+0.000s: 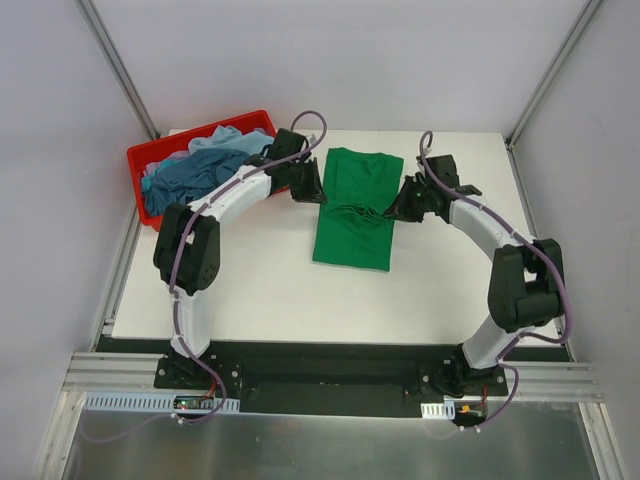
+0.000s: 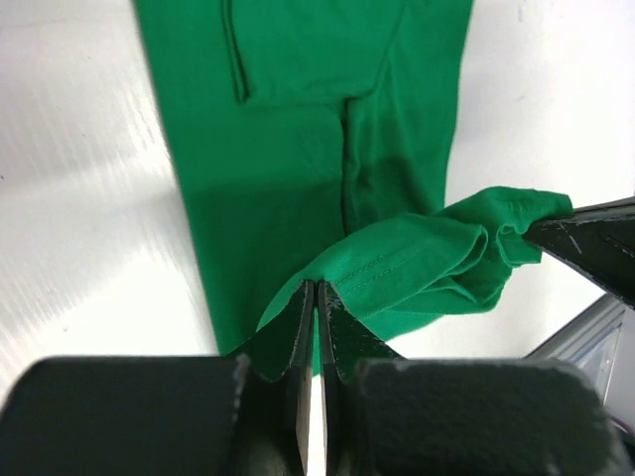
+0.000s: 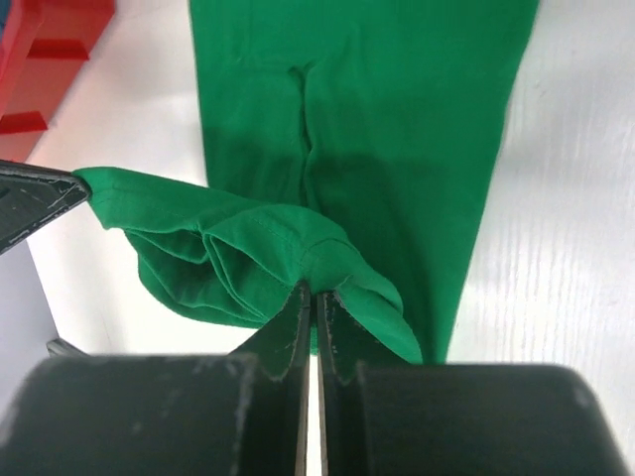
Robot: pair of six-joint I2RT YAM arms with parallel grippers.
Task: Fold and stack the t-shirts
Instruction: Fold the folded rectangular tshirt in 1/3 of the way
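Observation:
A bright green t-shirt (image 1: 352,225) lies as a long strip in the middle of the white table. Its middle is bunched and raised between my two grippers. My left gripper (image 1: 316,188) is shut on the raised fold at the shirt's left edge; in the left wrist view the left gripper (image 2: 316,288) pinches the green t-shirt (image 2: 298,149). My right gripper (image 1: 397,208) is shut on the same fold at the right edge; in the right wrist view the right gripper (image 3: 317,290) pinches the green t-shirt (image 3: 397,129). A dark teal-blue t-shirt (image 1: 190,180) and a pale blue t-shirt (image 1: 222,140) lie crumpled in the bin.
A red plastic bin (image 1: 180,139) sits at the table's back left corner, close behind the left arm; the red bin (image 3: 50,40) also shows in the right wrist view. Grey walls and metal posts enclose the white table (image 1: 270,290).

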